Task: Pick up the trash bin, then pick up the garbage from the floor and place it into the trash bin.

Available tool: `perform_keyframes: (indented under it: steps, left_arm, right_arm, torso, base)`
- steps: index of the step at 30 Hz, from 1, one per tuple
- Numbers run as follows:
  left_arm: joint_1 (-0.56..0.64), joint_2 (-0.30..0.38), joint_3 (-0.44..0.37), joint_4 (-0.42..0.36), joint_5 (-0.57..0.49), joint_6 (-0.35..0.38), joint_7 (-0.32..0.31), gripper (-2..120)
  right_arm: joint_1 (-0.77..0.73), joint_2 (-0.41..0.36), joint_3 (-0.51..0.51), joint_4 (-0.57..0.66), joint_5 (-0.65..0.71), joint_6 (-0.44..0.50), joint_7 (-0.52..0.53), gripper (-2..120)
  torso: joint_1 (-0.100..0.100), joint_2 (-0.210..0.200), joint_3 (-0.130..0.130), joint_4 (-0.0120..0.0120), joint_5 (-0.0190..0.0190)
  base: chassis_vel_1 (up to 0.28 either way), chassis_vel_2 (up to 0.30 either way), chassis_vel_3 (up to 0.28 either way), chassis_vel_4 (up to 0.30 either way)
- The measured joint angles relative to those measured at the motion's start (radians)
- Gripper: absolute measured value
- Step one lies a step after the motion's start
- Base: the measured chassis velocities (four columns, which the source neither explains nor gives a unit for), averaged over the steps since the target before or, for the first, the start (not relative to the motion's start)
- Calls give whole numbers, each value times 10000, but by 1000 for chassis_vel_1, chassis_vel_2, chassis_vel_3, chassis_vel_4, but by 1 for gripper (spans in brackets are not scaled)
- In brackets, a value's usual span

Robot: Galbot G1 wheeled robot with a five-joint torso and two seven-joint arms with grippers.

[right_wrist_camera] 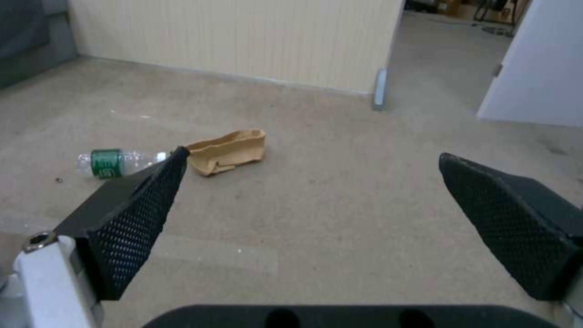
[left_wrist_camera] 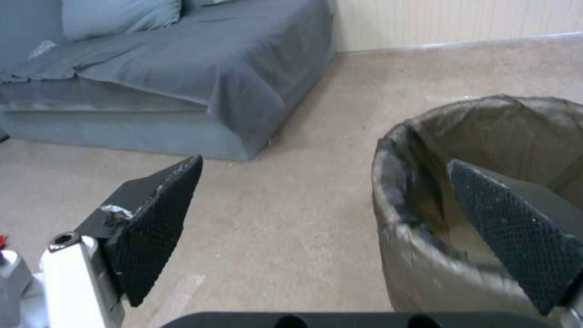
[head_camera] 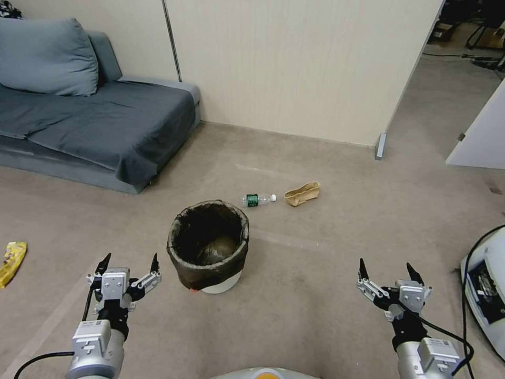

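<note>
From above, the trash bin point(head_camera: 208, 246) stands upright on the floor point(head_camera: 315, 295), a white tub with a dark liner folded over its rim and a small red mark low on its side. The left gripper point(head_camera: 129, 265) hangs just to the bin's left, apart from it, its two pointed fingers spread wide and holding nothing. The right gripper point(head_camera: 388, 269) hangs well off to the bin's right, likewise spread wide and empty. Beyond the bin lie the green-labelled bottle point(head_camera: 258, 199) with its white cap and, just beside that, the crumpled brown paper bag point(head_camera: 302, 193); a yellow wrapper point(head_camera: 11, 260) lies at the far left edge of the carpet. A grey sofa point(head_camera: 94, 121) with a cushion point(head_camera: 44, 57) sits against the wall at the left. From the left wrist, the gripper's point(left_wrist_camera: 322, 182) textured pads stand far apart; one pad overlaps the bin's point(left_wrist_camera: 462, 136) lined mouth in the picture, though whether it touches I cannot tell, and the sofa point(left_wrist_camera: 182, 82) lies behind. From the right wrist, the gripper point(right_wrist_camera: 309, 173) is wide open over bare carpet point(right_wrist_camera: 340, 200), with the bottle point(right_wrist_camera: 115, 163) and the paper bag point(right_wrist_camera: 229, 150) lying side by side farther off.
</note>
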Motion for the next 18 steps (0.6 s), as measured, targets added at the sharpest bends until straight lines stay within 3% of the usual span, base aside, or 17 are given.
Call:
perform_keyframes:
  steps: [18]
  left_arm:
    - [-233, -18, 155, 113, 58, 213, 6, 100]
  right_arm:
    - [64, 0, -23, -46, 125, 123, 115, 100]
  torso:
    - [0, 0, 1, 1, 1]
  base:
    - [-97, 95, 85, -87]
